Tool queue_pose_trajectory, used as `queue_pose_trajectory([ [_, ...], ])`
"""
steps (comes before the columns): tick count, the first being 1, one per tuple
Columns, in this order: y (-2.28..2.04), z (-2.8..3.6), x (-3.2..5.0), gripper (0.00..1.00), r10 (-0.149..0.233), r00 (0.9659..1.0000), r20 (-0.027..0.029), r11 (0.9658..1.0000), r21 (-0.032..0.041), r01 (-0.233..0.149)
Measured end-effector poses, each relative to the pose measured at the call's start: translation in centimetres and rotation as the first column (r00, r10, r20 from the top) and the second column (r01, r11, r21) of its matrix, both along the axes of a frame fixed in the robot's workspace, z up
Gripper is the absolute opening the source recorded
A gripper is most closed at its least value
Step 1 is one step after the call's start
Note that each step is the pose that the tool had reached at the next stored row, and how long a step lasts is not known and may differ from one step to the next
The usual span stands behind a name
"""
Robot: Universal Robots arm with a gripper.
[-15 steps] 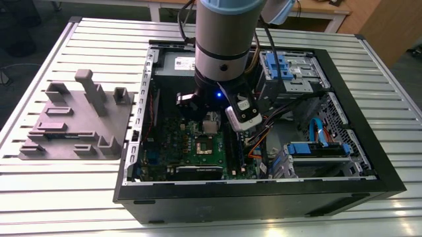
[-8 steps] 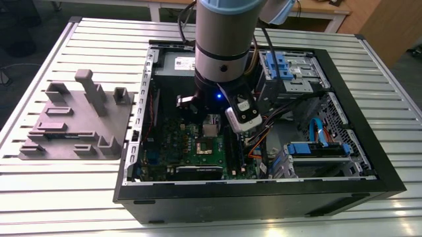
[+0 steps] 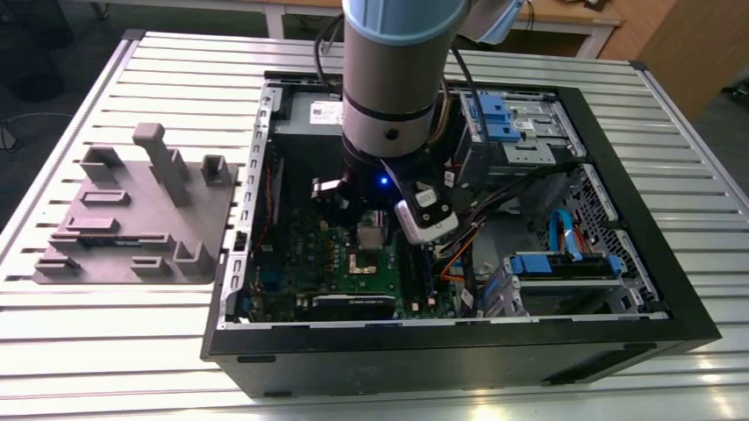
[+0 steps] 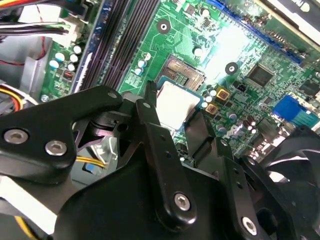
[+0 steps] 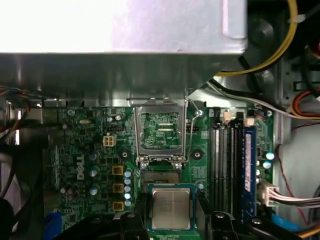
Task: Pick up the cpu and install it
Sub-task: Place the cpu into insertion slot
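The cpu [image 5: 171, 207], a small square chip with a silvery top and a pale rim, hangs just above the green motherboard [image 5: 80, 150] inside the open computer case [image 3: 655, 324]. My gripper [image 5: 171, 212] is shut on it, with a black finger [image 5: 202, 206] against each side. In the second wrist view the cpu [image 4: 176, 102] sits between the fingers [image 4: 150, 107], right beside the open socket [image 4: 184, 71]. The socket's metal frame [image 5: 162, 131] stands flipped open, and the bare socket [image 5: 160, 176] lies between that frame and the cpu. In the exterior view the gripper [image 3: 372, 235] hovers over the board's middle.
A big grey box [image 5: 120, 30] lies along the board's edge beyond the socket. Dark memory slots [image 5: 232, 165] run beside the socket. Cable bundles [image 3: 468, 241] and blue drive bays [image 3: 510, 118] fill the case's other side. A grey fixture plate [image 3: 135, 215] lies on the slatted table at the exterior view's left.
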State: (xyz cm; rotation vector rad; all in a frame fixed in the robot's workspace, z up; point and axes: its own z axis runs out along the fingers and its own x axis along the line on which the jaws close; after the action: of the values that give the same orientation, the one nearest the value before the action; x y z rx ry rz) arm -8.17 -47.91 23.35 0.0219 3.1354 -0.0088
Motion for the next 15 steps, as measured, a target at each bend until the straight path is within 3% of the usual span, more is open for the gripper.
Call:
queue_pose_trajectory([
  [11,-0.30,-1.97,-0.35,0.47,0.023,0.9997,0.0001,0.9997,0.0001,-0.023],
  [15,-0.32,-2.41,-0.35,0.47,0.030,0.9996,0.0000,0.9996,0.0000,-0.030],
])
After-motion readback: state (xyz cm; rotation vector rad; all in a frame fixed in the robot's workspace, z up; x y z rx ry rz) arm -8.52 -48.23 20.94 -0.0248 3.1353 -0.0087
